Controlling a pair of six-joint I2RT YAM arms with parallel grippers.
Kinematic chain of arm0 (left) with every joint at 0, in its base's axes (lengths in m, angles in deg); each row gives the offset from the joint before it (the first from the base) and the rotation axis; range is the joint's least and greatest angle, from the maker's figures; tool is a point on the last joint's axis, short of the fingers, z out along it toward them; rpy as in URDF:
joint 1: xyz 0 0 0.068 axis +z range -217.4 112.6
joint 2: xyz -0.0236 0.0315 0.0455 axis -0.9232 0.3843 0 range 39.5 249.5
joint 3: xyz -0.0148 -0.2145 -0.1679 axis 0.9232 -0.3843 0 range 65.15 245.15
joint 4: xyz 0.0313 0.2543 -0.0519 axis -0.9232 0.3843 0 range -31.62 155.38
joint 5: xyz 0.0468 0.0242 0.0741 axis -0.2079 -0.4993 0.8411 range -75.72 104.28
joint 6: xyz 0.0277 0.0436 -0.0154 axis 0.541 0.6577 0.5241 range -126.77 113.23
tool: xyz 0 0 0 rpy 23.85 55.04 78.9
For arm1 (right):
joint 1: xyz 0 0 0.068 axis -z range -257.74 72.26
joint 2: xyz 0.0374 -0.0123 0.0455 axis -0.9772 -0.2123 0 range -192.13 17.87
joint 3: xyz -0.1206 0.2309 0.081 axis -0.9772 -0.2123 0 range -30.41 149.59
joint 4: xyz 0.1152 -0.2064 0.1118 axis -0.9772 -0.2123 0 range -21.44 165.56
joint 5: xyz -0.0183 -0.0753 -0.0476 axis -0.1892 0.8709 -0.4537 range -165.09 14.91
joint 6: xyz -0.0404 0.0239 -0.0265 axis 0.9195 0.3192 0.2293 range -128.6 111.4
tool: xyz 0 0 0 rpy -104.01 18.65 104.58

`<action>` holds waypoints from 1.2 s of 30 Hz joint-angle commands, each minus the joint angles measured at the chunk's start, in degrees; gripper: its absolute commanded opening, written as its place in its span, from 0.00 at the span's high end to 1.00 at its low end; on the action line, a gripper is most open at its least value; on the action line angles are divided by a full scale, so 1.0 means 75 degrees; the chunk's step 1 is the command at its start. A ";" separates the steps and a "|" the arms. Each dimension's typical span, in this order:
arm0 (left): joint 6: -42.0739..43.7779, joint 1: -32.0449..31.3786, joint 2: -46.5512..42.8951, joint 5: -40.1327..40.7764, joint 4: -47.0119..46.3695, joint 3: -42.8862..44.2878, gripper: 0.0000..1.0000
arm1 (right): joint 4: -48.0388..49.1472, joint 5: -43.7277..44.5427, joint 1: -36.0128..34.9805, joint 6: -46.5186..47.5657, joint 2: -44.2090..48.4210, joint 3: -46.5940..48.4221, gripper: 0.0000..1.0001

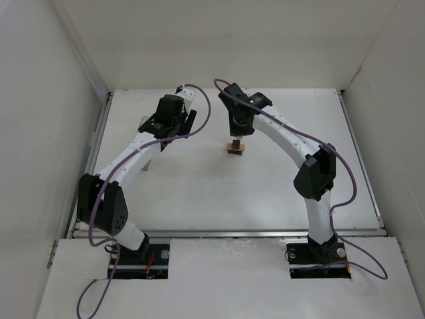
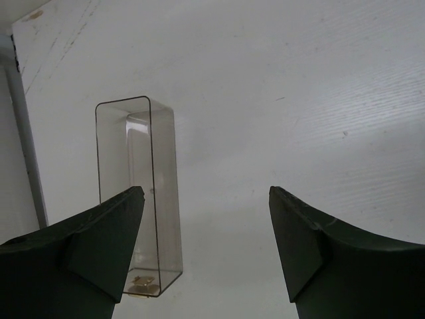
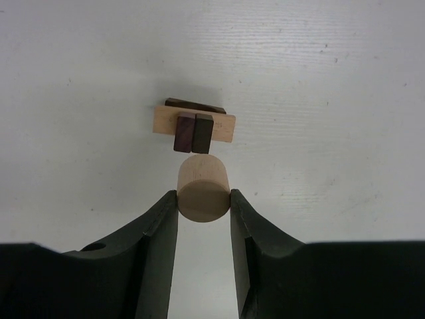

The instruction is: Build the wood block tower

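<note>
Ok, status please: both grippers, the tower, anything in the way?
Right gripper shut on cylinder, close to unfinished tower. Left gripper open, empty, facing clear box. Nothing in the way.

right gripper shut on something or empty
Shut: the right gripper clamps the pale cylinder, a finger against each side.

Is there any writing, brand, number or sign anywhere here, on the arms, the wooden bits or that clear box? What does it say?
No text can be read in any view.
On the tan slab: a faint mark near its right end, too small to read.
On the clear box: a gold patch at its bottom, too blurred to read.
On the cylinder in the right tool: nothing.
</note>
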State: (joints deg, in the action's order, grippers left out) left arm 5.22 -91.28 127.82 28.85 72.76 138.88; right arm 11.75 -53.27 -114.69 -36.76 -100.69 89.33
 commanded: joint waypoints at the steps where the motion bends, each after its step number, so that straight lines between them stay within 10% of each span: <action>1: -0.0239 0.0055 -0.0361 0.0390 -0.0311 -0.0058 0.27 | -0.0410 -0.0144 0.0016 0.0028 -0.0093 0.0417 0.99; 36: -0.0239 0.0055 -0.0431 0.0460 -0.0381 -0.0198 0.26 | -0.0093 -0.0953 0.0391 0.0169 -0.1137 0.0874 0.99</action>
State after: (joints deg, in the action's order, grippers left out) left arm 4.28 -90.91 127.49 31.89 71.40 137.83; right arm 10.07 -59.91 -112.51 -35.80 -108.54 96.11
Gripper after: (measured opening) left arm 0.735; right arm 0.393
